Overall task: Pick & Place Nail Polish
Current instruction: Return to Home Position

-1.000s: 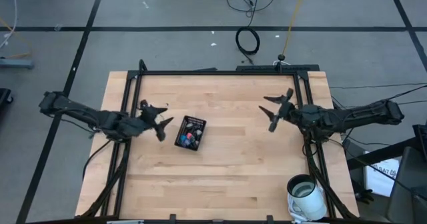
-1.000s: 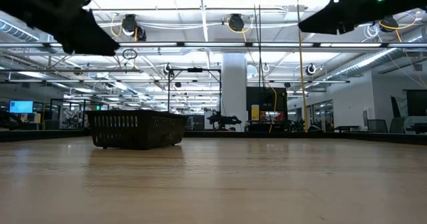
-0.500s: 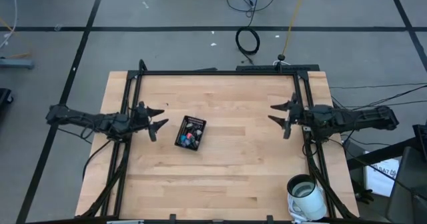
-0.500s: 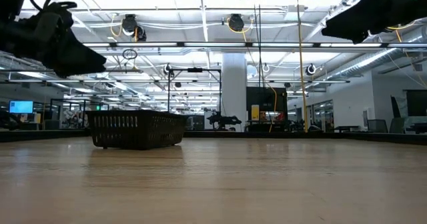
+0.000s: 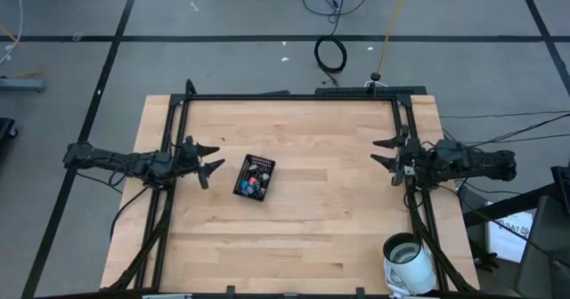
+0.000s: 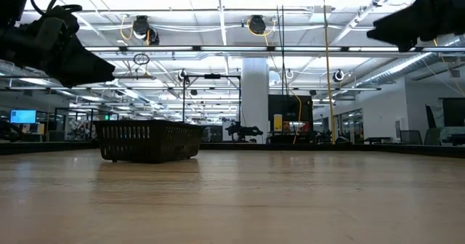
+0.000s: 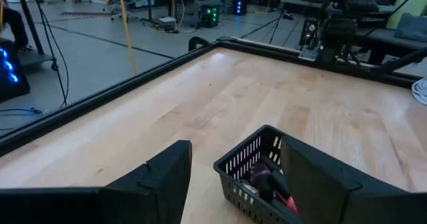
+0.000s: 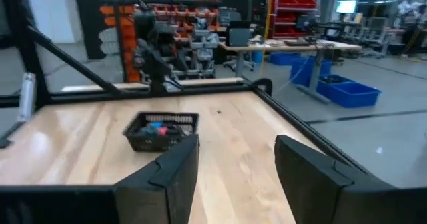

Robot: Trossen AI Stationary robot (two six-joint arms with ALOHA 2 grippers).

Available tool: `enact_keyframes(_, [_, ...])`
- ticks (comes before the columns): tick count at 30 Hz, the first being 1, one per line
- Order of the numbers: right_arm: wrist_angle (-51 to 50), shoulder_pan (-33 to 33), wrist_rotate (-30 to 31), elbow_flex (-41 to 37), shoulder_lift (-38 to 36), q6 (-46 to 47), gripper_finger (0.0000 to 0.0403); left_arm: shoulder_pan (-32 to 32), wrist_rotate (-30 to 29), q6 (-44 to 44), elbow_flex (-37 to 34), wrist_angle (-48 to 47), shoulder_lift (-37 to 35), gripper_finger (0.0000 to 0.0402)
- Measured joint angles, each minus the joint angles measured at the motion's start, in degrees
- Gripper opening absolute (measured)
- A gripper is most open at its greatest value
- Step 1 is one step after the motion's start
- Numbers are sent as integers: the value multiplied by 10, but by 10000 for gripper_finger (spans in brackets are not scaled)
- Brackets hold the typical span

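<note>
Several tiny nail polish bottles (image 5: 252,185) with red, blue and dark parts lie inside a small black slotted basket (image 5: 264,166) left of the table's middle; the basket rests on its bottom on the wood. It also shows in the low view (image 6: 149,141), the left wrist view (image 7: 253,164) and the right wrist view (image 8: 160,132). My left gripper (image 5: 207,162) is open and empty, raised just left of the basket. My right gripper (image 5: 386,157) is open and empty, raised near the table's right edge.
A black metal frame (image 5: 289,97) runs along the table's far, left and right edges. A white roll-like object (image 5: 408,262) sits on the table at the near right corner. Bare wood (image 5: 321,210) lies between the basket and my right gripper.
My left gripper has drawn back toward the table's left edge, away from the basket, and then stopped. My right gripper has drawn back toward the table's right edge throughout. Both stay open. The basket has not moved.
</note>
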Motion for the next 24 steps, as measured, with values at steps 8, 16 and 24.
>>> enact_keyframes(8, [67,0,0,-83,-5,18,183,0,0,-5,0,0,1,225])
enact_keyframes(16, [154,0,-1,-146,-7,20,187,0,-3,19,0,0,1,225])
enact_keyframes(24, [202,0,-2,-174,-7,19,184,0,-4,25,0,2,2,225])
